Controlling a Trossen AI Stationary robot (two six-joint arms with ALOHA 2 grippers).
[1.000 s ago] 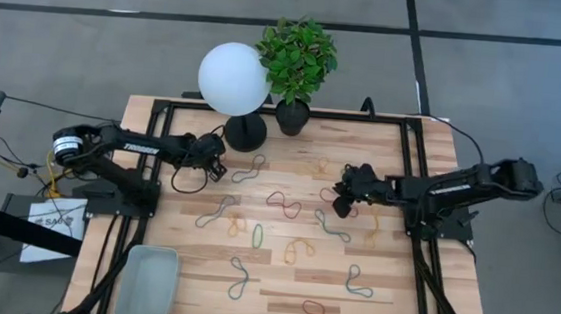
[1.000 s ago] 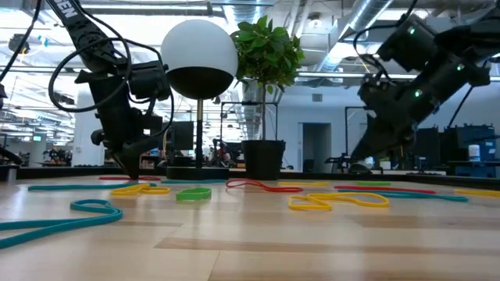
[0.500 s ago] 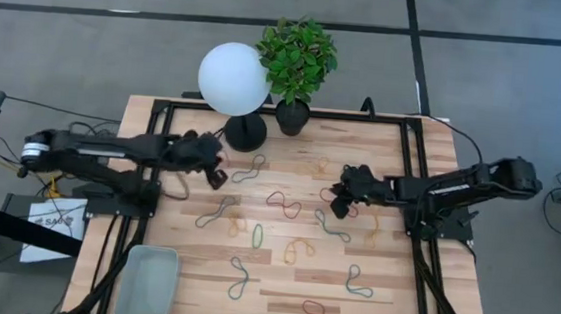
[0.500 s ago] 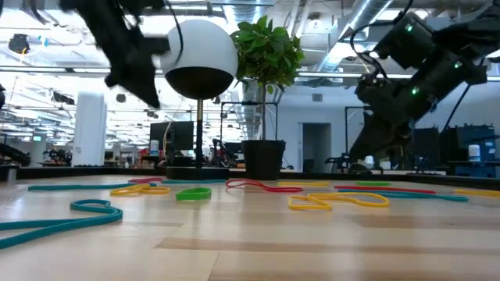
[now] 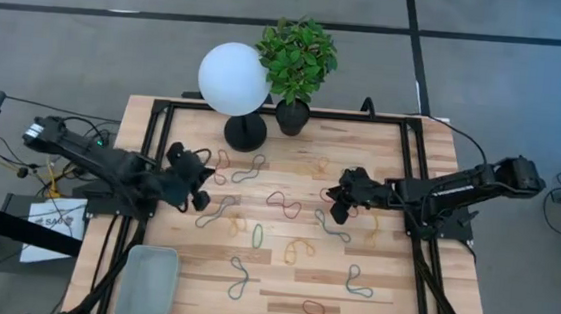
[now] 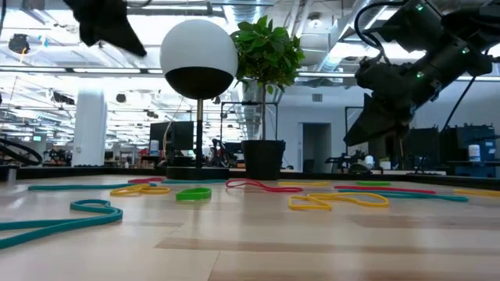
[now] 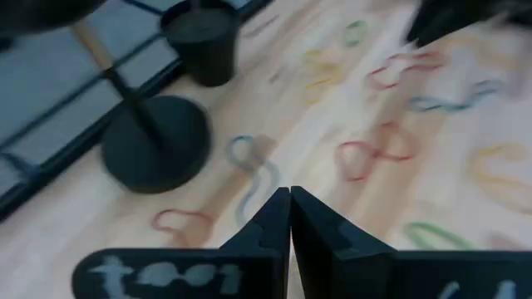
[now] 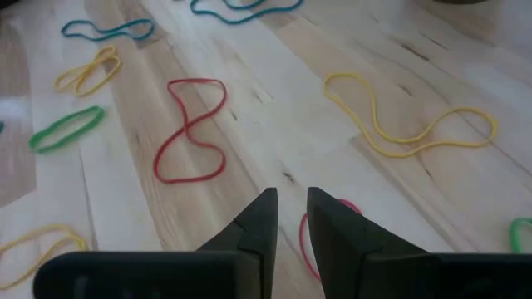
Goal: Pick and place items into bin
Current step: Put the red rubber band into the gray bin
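- Rubber bands [image 5: 284,204] lie scattered over the middle of the wooden table [image 5: 410,298], none held by either arm.
- Bin [image 5: 147,284] sits at the lower left of the high view, with nothing seen in it.
- Left gripper [image 5: 198,183] hangs left of centre, fingers [image 7: 264,231] pressed together on nothing.
- Right gripper [image 5: 336,204] hangs right of centre above a red band [image 8: 190,129], fingers [image 8: 258,218] slightly parted.
- Globe lamp [image 5: 233,79] and potted plant [image 5: 296,58] stand at the far edge.

Wooden table [image 5: 391,286] carries bands [image 5: 283,204], bin [image 5: 147,283], seemingly lamp [image 5: 244,132].
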